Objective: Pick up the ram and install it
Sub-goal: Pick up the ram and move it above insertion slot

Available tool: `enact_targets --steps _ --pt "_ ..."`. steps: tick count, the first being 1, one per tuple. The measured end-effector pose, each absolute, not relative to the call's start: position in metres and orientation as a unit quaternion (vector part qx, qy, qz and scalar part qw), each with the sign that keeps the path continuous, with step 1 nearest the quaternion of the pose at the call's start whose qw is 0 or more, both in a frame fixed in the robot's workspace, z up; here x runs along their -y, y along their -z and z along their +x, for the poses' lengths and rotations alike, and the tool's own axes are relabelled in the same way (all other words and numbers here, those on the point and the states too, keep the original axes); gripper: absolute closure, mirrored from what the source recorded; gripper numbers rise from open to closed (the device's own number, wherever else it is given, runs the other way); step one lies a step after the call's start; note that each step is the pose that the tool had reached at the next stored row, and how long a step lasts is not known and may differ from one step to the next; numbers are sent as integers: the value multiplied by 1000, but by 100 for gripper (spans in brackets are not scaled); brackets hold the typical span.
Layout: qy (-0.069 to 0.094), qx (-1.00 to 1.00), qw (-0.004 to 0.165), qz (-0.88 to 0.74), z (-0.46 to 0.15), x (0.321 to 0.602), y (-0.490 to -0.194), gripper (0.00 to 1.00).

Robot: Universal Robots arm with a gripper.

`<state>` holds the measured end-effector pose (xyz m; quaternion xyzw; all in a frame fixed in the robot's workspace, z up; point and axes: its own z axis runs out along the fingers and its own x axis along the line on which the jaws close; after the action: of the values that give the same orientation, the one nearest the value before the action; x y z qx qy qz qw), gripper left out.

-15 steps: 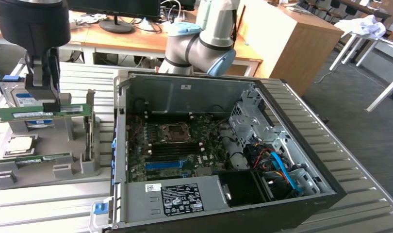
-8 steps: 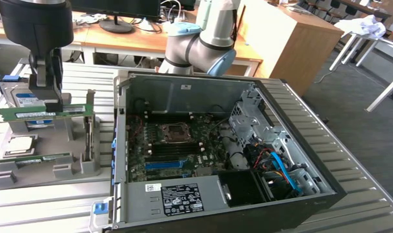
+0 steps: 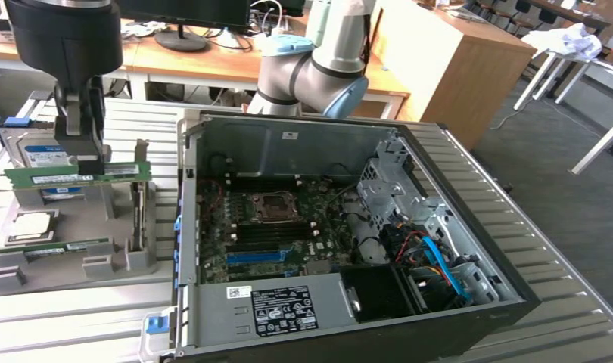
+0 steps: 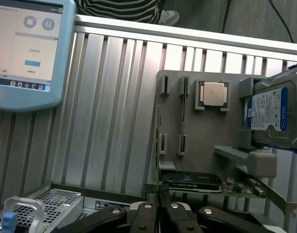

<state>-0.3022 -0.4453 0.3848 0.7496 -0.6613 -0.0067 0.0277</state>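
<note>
Over the grey holder (image 3: 85,265) at the exterior view's left, the ram (image 3: 34,178) is pinched by the pincer (image 3: 88,160), seemingly held clear of its slot. Pickup is judged done; seating in the motherboard (image 3: 271,227) of the open PC case (image 3: 468,249) is not yet done. Everything is carried on a ribbed metal counter (image 3: 74,325), with office desks (image 3: 206,68) behind.

Open air surrounds the end effector (image 3: 89,162) above the holder (image 3: 44,276); the computer case (image 3: 286,147) stands just beside.
</note>
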Motion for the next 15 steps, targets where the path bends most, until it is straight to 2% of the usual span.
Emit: enact_targets --steps 15 --pt "6 661 28 750 -286 445 -385 87"
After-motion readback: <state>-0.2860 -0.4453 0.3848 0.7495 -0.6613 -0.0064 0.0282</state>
